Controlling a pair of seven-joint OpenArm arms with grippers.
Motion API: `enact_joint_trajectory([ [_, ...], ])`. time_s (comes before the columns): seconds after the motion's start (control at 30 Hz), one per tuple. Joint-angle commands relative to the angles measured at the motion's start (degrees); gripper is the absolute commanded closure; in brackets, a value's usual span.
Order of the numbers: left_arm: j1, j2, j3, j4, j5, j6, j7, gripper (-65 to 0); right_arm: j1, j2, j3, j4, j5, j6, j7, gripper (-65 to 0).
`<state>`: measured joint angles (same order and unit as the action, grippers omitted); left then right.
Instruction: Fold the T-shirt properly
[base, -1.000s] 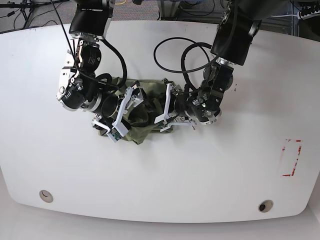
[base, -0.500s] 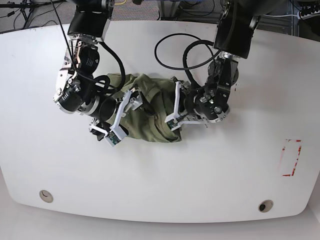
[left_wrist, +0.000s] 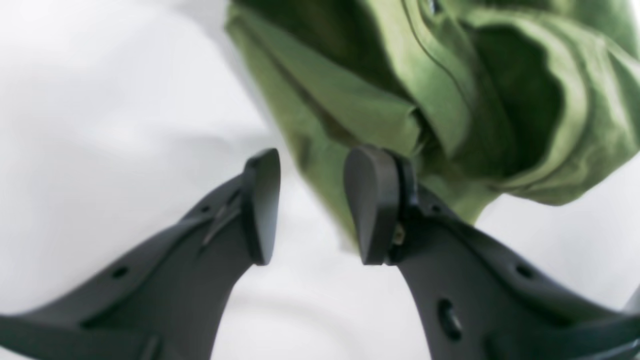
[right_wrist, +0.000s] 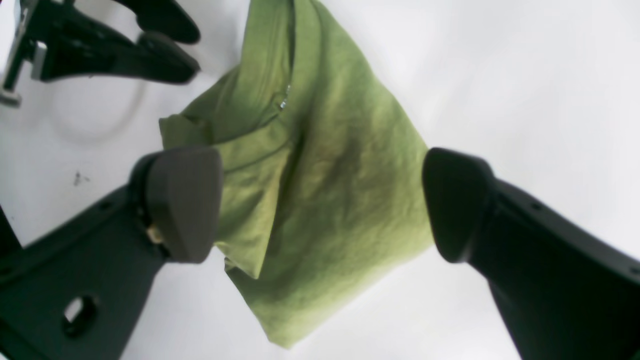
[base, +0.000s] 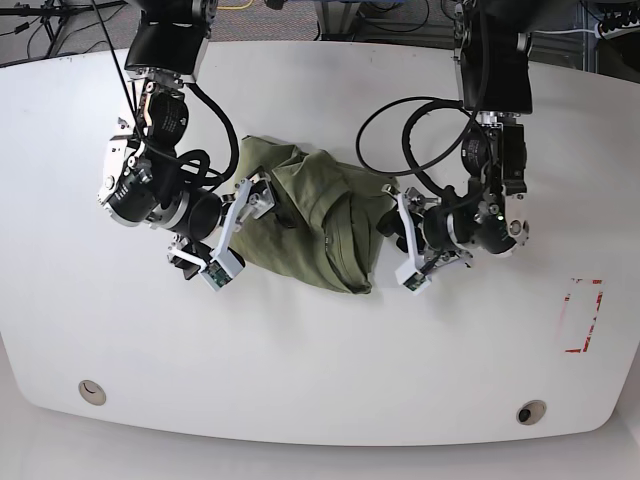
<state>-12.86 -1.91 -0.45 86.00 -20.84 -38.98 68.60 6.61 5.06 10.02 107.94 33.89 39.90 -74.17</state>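
A rumpled T-shirt (base: 310, 215) lies mid-counter (base: 320, 380), with bare white counter all round it. Left gripper (base: 402, 248) and right gripper (base: 232, 232) flank the T-shirt, fingers spread, pinching nothing.

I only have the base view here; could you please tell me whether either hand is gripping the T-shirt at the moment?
Observer: No. The left wrist view shows the left hand open. Its gap shows mostly bare table, and the T-shirt edge sits by one fingertip, unpinched.
Operator: Thank you. And the right one?
Observer: The right wrist view shows the right hand spread wide, a finger on either side of the bunched cloth, not closed on it.
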Motion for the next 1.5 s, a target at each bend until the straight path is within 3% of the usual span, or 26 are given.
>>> enact_joint_trajectory([
  [0.0,-1.2,-1.6,-2.3,3.5,-4.2,-0.2,-0.3,-24.2,0.7,0.3,0.1,0.9,1.0,0.1,0.9,-60.6],
  [0.4,-0.1,-19.1,-22.3,7.9,-14.5,-0.2,-0.3,-24.2,-4.3,-0.9,-2.1,0.8,0.9,0.1,1.0,-60.6],
  [0.67,3.6,-25.8,-29.0,8.0,-15.5,-0.6,-0.3,-24.2,-6.9,-1.9,-4.0,0.7,0.9,0.1,1.2,-60.6],
  [1.2,9.1,-26.6,-33.9,8.5,-15.5,-1.0,-0.3,-24.2,-6.0,-6.9,-10.4,-7.1,0.9,0.1,1.2,-60.6],
  [1.47,9.7,-26.7,-34.0,8.5,-15.5,-1.0,-0.3,-24.2,-4.3,-7.1,-14.7,-7.0,0.8,0.1,1.2,-60.6],
])
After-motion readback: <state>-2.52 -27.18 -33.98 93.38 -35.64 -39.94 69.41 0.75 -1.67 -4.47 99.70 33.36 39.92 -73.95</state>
